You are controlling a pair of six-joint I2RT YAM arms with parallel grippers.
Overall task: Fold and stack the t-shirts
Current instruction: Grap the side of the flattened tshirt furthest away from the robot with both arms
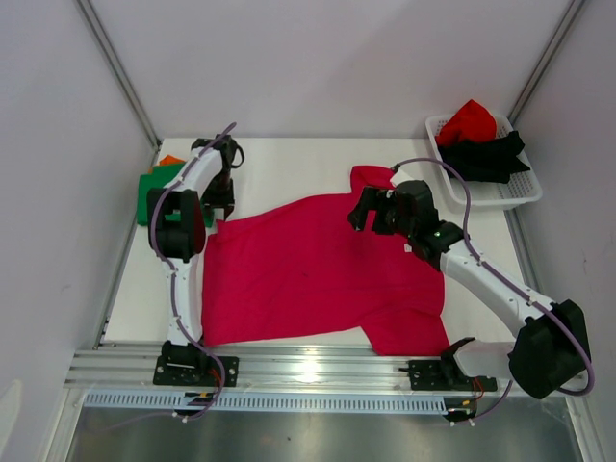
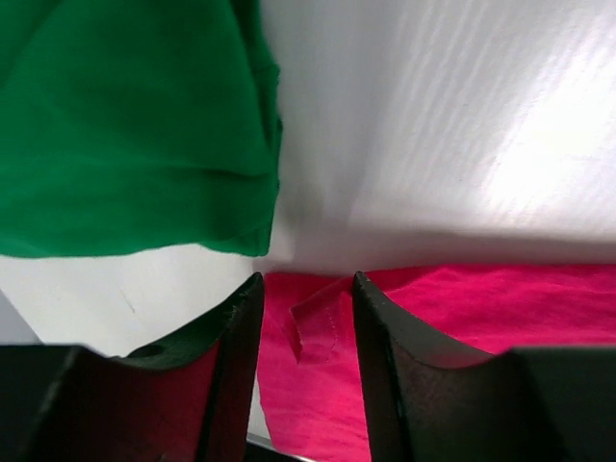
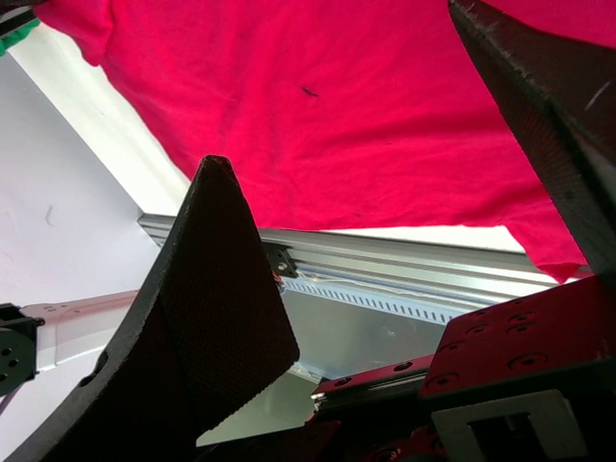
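A magenta-pink t-shirt [image 1: 318, 274] lies spread flat on the white table. My left gripper [image 1: 223, 200] is open, low over the shirt's far left corner. In the left wrist view the gripper [image 2: 306, 284] has its fingers either side of a small turned-up corner of the pink shirt [image 2: 322, 322], not closed on it. My right gripper [image 1: 362, 212] is wide open and empty above the shirt's far right part, near a sleeve. In the right wrist view the gripper [image 3: 333, 82] looks down on the pink shirt [image 3: 318, 106]. A folded green shirt [image 1: 149, 195] lies on an orange one [image 1: 171, 160] at the far left.
A white lattice basket [image 1: 515, 192] at the back right holds a red shirt [image 1: 469, 122] and a black shirt [image 1: 486, 159]. The green shirt [image 2: 125, 125] lies just beyond my left fingers. An aluminium rail [image 1: 318, 371] runs along the near edge. Walls enclose the table.
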